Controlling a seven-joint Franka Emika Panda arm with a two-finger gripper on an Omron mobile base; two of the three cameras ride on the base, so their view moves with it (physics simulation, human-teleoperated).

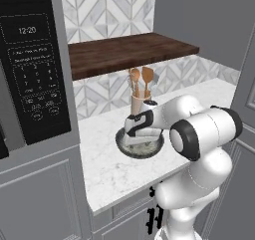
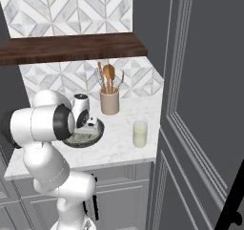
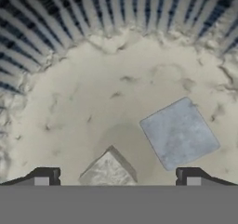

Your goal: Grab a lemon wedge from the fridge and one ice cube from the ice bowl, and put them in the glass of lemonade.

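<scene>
The white arm rises from its base, bends at a large dark-ringed elbow joint and reaches forward and down, wrist turned so the hand points downward. The pincer (image 3: 116,174) hangs with its two dark fingertips (image 3: 45,175) spread wide apart, nothing gripped between them.

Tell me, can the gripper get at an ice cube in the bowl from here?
Probably yes: the open gripper hangs inside the ice bowl, one ice cube lies between its fingertips, nothing covering it.
</scene>
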